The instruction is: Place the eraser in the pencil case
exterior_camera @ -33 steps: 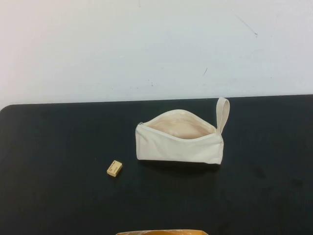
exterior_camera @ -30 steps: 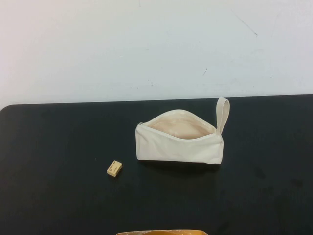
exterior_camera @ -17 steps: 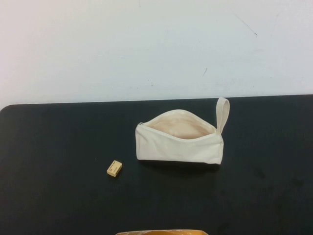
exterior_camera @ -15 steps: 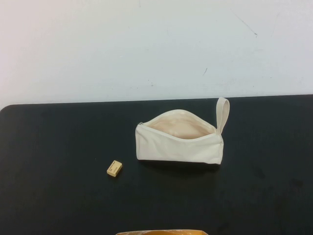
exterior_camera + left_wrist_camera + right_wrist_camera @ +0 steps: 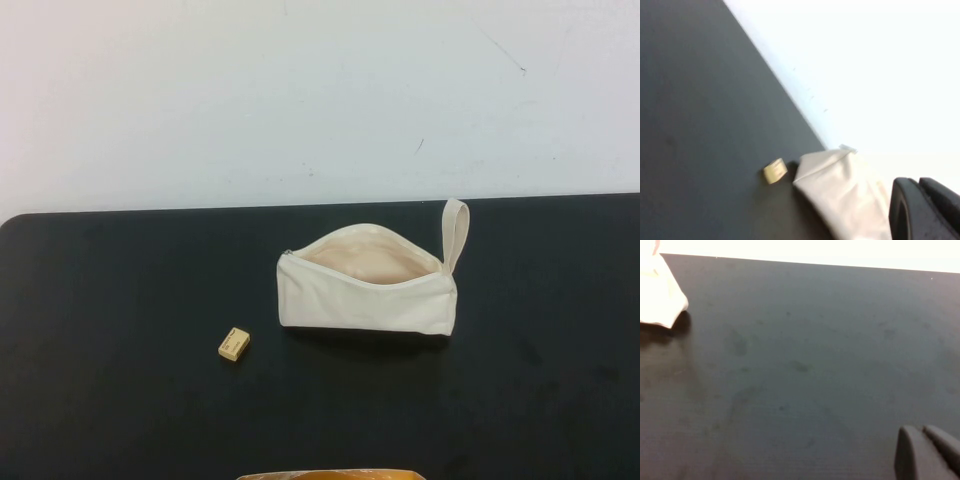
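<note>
The eraser [image 5: 233,343], a tiny pale yellow-tan block, lies on the black table [image 5: 110,300], left of and a little nearer than the pencil case [image 5: 365,298]. The pencil case is a cream-white pouch standing unzipped, its beige lining showing and its loop strap [image 5: 454,232] at the right end. Neither arm shows in the high view. In the left wrist view the eraser [image 5: 775,171] lies beside the pouch [image 5: 845,195]; my left gripper [image 5: 917,182] is shut, empty and apart from both. My right gripper [image 5: 922,430] is shut and empty over bare table, away from a corner of the pouch [image 5: 660,300].
A white wall [image 5: 320,90] rises behind the table's far edge. An orange-tan edge [image 5: 330,474] shows at the bottom middle of the high view.
</note>
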`<state>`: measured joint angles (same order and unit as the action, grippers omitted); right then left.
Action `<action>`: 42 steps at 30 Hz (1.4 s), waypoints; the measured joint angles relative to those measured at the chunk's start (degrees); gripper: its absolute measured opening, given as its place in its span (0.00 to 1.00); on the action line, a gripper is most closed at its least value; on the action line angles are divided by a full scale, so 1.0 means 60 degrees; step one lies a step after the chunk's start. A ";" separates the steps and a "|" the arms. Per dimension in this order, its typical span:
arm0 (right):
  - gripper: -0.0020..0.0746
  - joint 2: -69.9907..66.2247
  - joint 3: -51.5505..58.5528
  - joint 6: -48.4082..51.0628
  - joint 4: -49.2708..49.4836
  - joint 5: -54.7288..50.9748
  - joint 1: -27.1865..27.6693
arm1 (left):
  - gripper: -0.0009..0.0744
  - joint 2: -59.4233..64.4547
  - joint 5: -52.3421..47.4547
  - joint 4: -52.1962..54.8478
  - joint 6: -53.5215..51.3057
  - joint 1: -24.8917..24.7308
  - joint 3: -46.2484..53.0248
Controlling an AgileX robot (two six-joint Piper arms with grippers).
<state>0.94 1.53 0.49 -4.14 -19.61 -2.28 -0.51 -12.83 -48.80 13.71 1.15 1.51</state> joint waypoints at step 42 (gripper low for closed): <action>0.02 0.0000 0.0000 0.0000 0.0000 0.0000 0.0000 | 0.15 1.4389 -0.6527 0.8615 -0.3236 -0.3704 -1.1967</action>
<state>0.94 1.53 0.49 -4.14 -19.61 -2.28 85.82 -51.99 2.89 -5.71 -21.07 -70.29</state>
